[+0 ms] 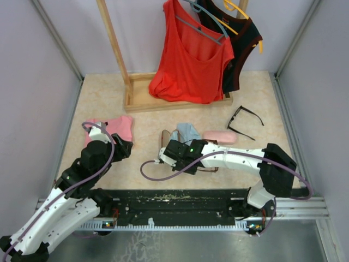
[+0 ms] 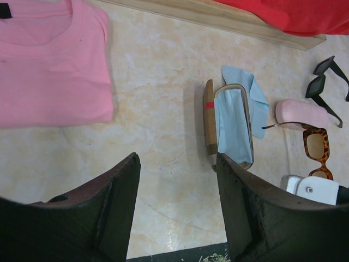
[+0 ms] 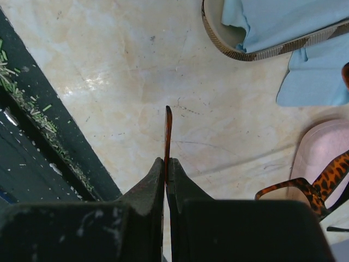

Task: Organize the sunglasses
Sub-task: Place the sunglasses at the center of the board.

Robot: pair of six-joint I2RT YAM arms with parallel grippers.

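Bench (image 1: pixel 147 123) boxed by grey walls left, right and back, with a black rail (image 1: pixel 180 202) along the near edge. The wooden rack base (image 1: pixel 136 101) takes the back middle, with a red top (image 1: pixel 191 60) and a black garment (image 1: pixel 245 43) hanging over it. Folded pink shirt (image 2: pixel 49 65) at left. There is a bare strip of bench between the shirt and the open brown plaid case (image 2: pixel 210 120). More bare bench lies at far right, in front of the black sunglasses (image 1: pixel 236 116). These lie unfolded near the right wall, well apart from both arms. Middle cluster is tight: plaid case, blue cloth (image 2: pixel 256 93) partly over its far end, and the pink case (image 2: pixel 300 112) just right of that. The reddish-brown sunglasses (image 2: pixel 319 161) are just in front of the pink case. Left pincer (image 2: pixel 175 158) is spread fairly wide with nothing between the fingers. It hangs over bare bench between shirt and plaid case, touching neither. Right pincer (image 3: pixel 166 161) is pressed together, pinching the thin temple arm (image 3: pixel 168 128) of the reddish-brown sunglasses. The arm tip sticks out past the fingertips and the frame trails off to the pincer's right. This pincer is close to the near rail, just in front of the plaid case. Can't tell if the frame rests on the bench or is lifted.
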